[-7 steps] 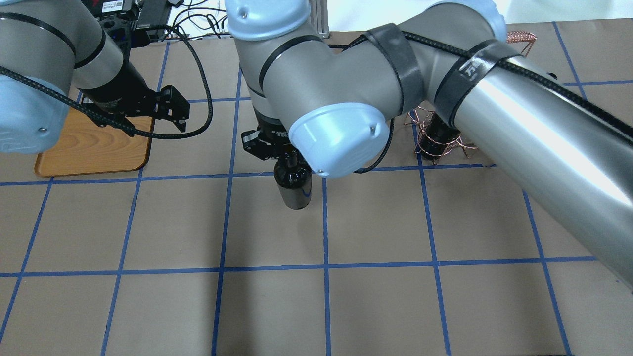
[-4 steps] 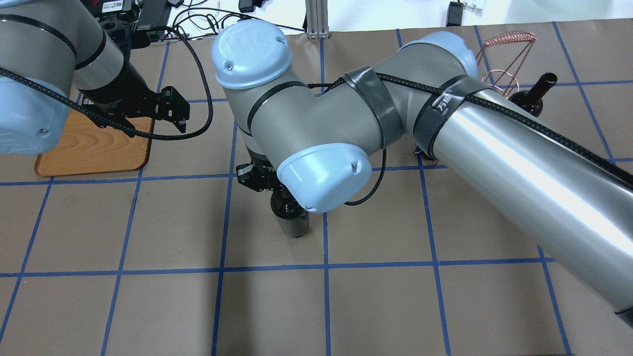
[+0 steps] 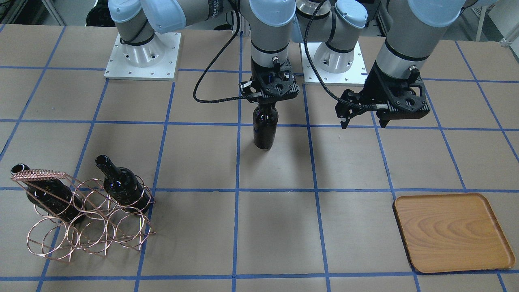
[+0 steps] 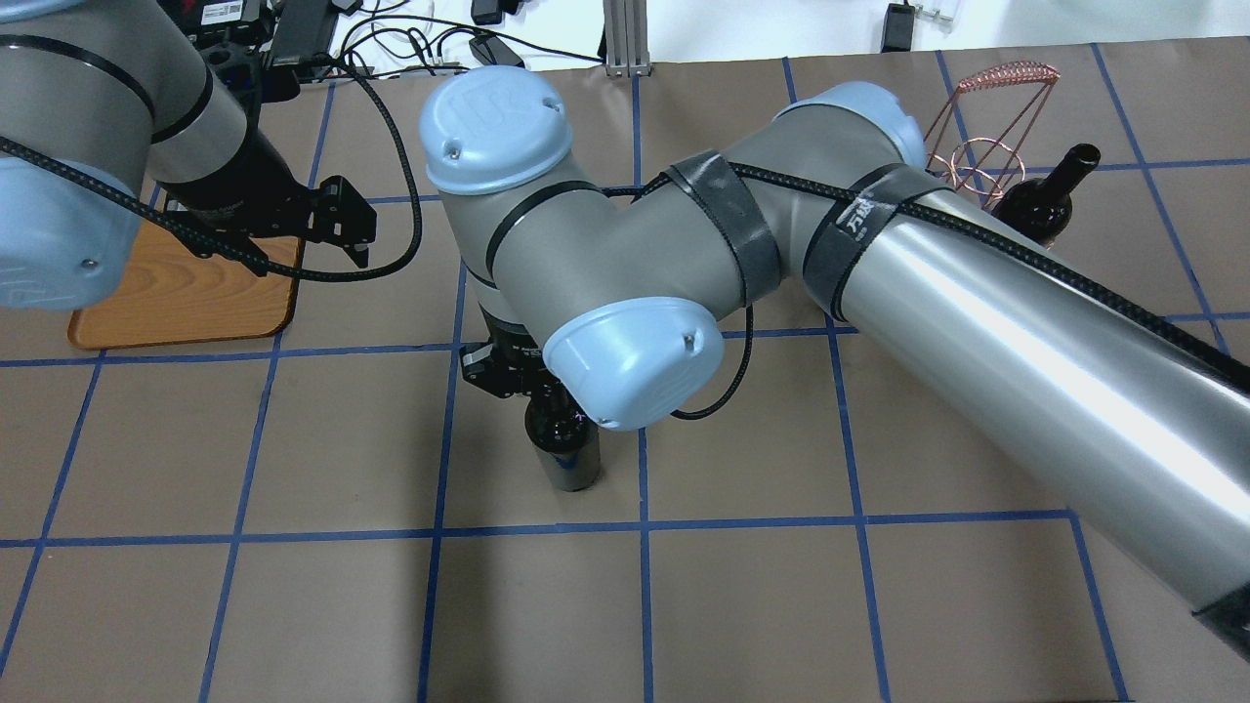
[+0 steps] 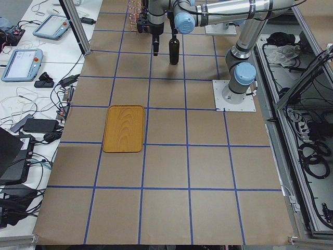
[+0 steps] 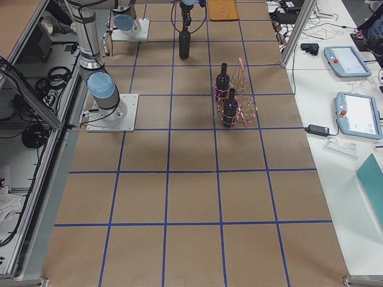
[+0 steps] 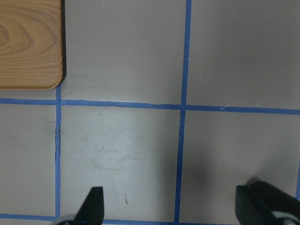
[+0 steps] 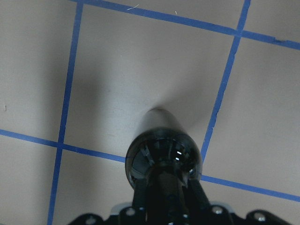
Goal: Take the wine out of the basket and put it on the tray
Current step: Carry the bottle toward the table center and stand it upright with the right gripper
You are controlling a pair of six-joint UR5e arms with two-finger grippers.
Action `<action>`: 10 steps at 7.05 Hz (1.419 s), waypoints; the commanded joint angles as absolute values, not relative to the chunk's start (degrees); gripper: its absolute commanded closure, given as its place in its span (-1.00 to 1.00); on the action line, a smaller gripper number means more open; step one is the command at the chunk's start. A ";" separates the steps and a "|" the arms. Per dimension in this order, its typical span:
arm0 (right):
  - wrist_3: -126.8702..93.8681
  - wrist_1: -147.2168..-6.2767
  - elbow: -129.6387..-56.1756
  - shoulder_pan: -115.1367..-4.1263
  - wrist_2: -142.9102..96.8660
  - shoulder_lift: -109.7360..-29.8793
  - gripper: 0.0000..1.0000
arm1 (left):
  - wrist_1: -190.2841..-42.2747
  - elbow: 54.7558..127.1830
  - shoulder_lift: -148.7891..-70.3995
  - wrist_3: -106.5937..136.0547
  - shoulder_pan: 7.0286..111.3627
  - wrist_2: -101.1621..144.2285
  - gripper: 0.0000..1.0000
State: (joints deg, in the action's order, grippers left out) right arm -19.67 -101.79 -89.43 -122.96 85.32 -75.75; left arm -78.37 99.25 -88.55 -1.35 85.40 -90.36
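My right gripper (image 3: 265, 102) is shut on the neck of a near-black wine bottle (image 3: 265, 130) and holds it upright at mid-table, well clear of the basket. Its base is at or just above the paper; I cannot tell which. The bottle also shows in the overhead view (image 4: 564, 451) and the right wrist view (image 8: 164, 149). The copper wire basket (image 3: 89, 221) holds two more bottles (image 3: 48, 192) (image 3: 121, 187). The wooden tray (image 3: 452, 232) lies empty. My left gripper (image 3: 361, 118) is open and empty, hovering between the bottle and the tray, whose corner (image 7: 28, 42) shows in the left wrist view.
The table is brown paper with a blue tape grid. The two arm bases (image 3: 142, 61) stand at the robot's side. Cables and tablets (image 5: 21, 62) lie beyond the table's far edge. My right arm's wrist (image 4: 635, 361) hides part of the held bottle from overhead.
My right arm has carried the bottle away from the basket, towards the robot's side and slightly left. The left arm has barely moved.
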 commanded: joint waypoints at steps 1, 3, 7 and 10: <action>-19.33 -103.09 -89.47 -122.96 85.52 -75.15 0.07 | -78.22 99.23 -88.51 -1.32 85.34 -90.26 -1.00; -19.60 -106.43 -89.47 -122.96 85.43 -75.23 -0.61 | -78.22 99.23 -88.33 -1.32 85.43 -90.18 -1.00; -18.72 -108.02 -89.47 -122.96 85.52 -75.06 -0.99 | -79.62 99.14 -85.44 0.96 85.60 -89.74 -1.00; -17.59 -106.70 -88.07 -116.84 87.26 -79.00 -1.00 | -81.74 99.40 -83.76 2.28 86.31 -89.65 -1.00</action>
State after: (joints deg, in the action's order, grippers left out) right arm -18.32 -107.19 -88.47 -120.01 86.22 -77.24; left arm -81.35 99.30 -84.12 1.76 86.00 -89.71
